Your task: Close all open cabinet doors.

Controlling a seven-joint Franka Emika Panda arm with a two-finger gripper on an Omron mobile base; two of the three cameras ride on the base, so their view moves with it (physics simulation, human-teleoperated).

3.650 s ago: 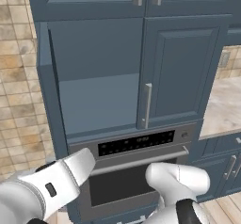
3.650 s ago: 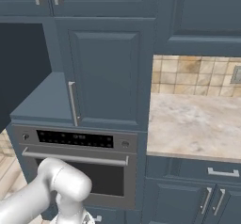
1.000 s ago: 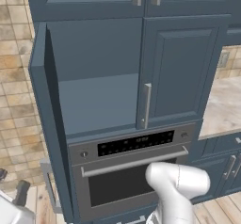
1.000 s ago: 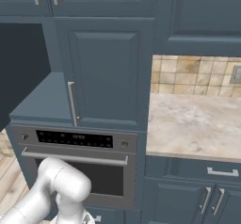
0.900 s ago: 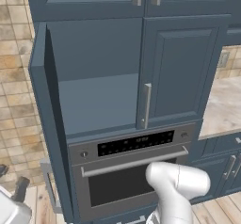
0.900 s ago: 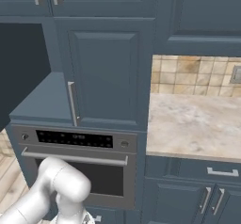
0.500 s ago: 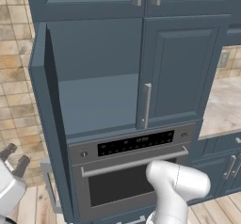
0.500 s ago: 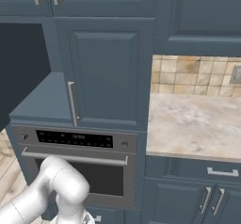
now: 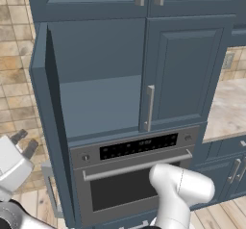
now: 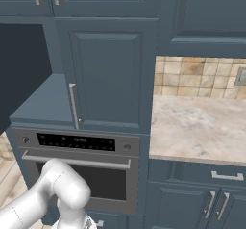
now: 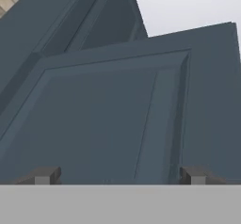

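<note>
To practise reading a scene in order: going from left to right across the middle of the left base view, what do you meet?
Tan tiled wall → open cabinet door, swung out edge-on → the bare cabinet shelf behind it → closed cabinet door with its silver bar handle → stone countertop.
</note>
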